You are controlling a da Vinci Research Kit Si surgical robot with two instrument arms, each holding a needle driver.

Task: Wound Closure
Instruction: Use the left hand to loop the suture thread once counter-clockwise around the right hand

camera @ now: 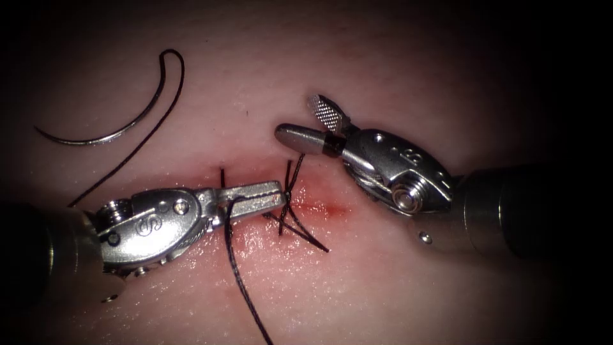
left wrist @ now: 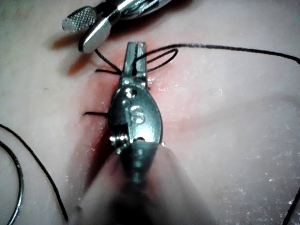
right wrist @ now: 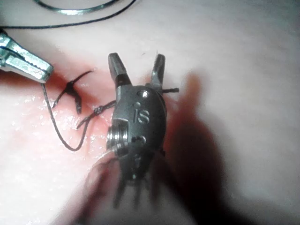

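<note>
The curved needle (camera: 96, 135) lies free on the tissue (camera: 396, 287) at the upper left, not in the tissue and held by neither tool. Its thread (camera: 143, 137) trails down to the left. My left tool (camera: 273, 191) comes in from the lower left, its jaws shut on the thread (camera: 235, 268) beside a knotted stitch (camera: 287, 203) on the cut (camera: 322, 208). In the left wrist view its jaws (left wrist: 135, 47) pinch a thread loop (left wrist: 161, 55). My right tool (camera: 303, 120) hovers just above the stitch, open and holding nothing; the right wrist view shows its jaws (right wrist: 137, 63) spread.
Red fluid (camera: 332, 209) stains the cut around the stitch. Short cut ends of thread (camera: 313, 241) stick out from the knot, and another short end (camera: 222, 176) stands left of it. The left tool's jaws (right wrist: 26, 61) and the needle (right wrist: 75, 10) appear in the right wrist view.
</note>
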